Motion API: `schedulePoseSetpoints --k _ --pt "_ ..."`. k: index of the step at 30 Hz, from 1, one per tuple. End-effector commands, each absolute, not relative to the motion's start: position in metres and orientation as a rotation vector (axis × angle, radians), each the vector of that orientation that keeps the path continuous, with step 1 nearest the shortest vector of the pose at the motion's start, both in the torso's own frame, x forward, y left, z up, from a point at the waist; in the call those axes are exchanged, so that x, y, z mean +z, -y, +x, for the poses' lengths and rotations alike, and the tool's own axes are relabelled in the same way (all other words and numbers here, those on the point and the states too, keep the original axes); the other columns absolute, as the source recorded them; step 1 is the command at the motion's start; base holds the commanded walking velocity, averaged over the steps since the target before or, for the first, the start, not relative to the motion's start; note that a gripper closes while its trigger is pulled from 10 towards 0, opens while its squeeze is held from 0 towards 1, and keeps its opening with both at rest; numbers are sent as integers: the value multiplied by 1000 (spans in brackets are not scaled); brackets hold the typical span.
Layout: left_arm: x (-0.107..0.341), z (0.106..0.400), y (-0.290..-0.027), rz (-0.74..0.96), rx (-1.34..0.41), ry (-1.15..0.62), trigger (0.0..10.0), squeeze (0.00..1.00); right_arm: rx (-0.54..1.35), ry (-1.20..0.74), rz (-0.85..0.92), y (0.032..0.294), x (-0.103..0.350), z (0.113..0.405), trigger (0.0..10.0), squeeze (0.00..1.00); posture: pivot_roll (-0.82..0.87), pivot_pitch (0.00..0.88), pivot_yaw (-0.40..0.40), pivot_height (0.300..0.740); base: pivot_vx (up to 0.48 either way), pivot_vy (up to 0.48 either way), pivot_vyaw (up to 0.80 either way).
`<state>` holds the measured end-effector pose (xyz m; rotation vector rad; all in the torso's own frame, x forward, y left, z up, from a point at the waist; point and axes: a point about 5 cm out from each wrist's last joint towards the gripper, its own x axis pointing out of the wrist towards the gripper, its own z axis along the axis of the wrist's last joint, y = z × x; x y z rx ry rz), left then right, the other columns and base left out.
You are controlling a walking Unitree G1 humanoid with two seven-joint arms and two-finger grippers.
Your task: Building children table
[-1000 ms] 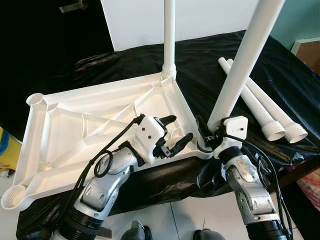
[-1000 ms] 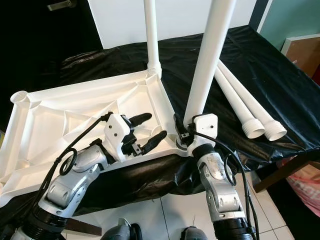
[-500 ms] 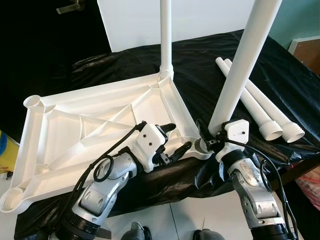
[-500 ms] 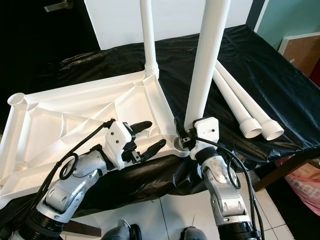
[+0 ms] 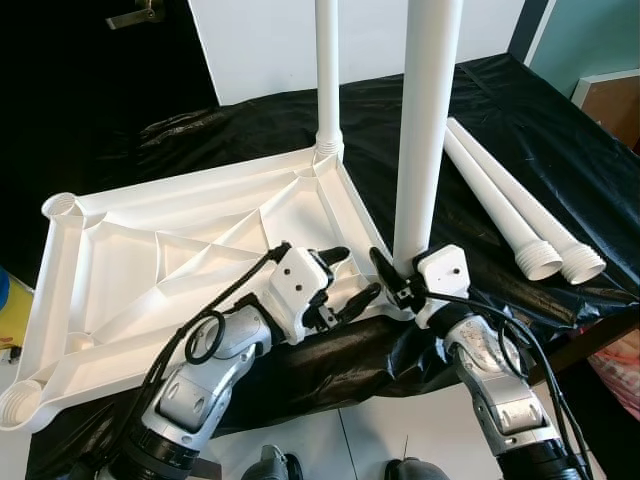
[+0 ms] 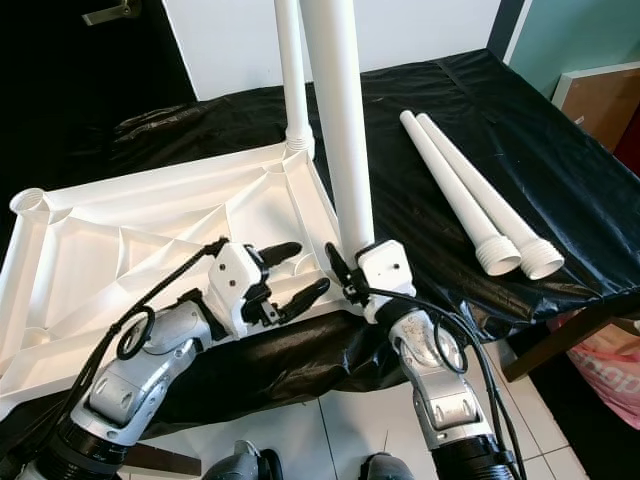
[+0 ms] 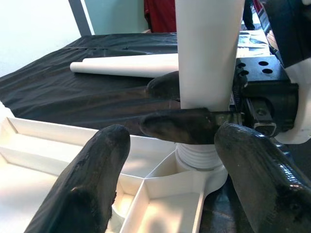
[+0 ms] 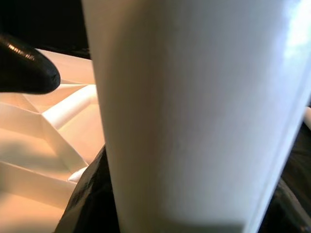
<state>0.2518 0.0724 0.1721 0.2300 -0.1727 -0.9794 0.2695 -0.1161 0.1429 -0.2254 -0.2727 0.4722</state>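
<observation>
Silver arms, white wrists, black fingers, cables

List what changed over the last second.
The right gripper, clamped on the white plastic table leg, swung it from leaning right to upright over the white tabletop's near corner socket. The left gripper stayed open beside it; the two spare white legs lie untouched.
</observation>
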Motion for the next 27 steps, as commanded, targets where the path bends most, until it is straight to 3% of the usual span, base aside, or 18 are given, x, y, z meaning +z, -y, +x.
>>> schedulePoseSetpoints --k 1,15,27 --pt "171 248 -73 237 -1026 161 10000 0 517 199 -238 112 125 263 10000 0 -45 117 49 740 0 0 0" --pt "174 248 -73 236 -1031 169 10000 0 485 160 -43 125 119 264 10000 0 -48 120 56 740 0 0 0" --pt "175 247 -74 237 -1024 167 10000 0 465 128 19 128 112 264 10000 0 -42 122 54 740 0 0 0"
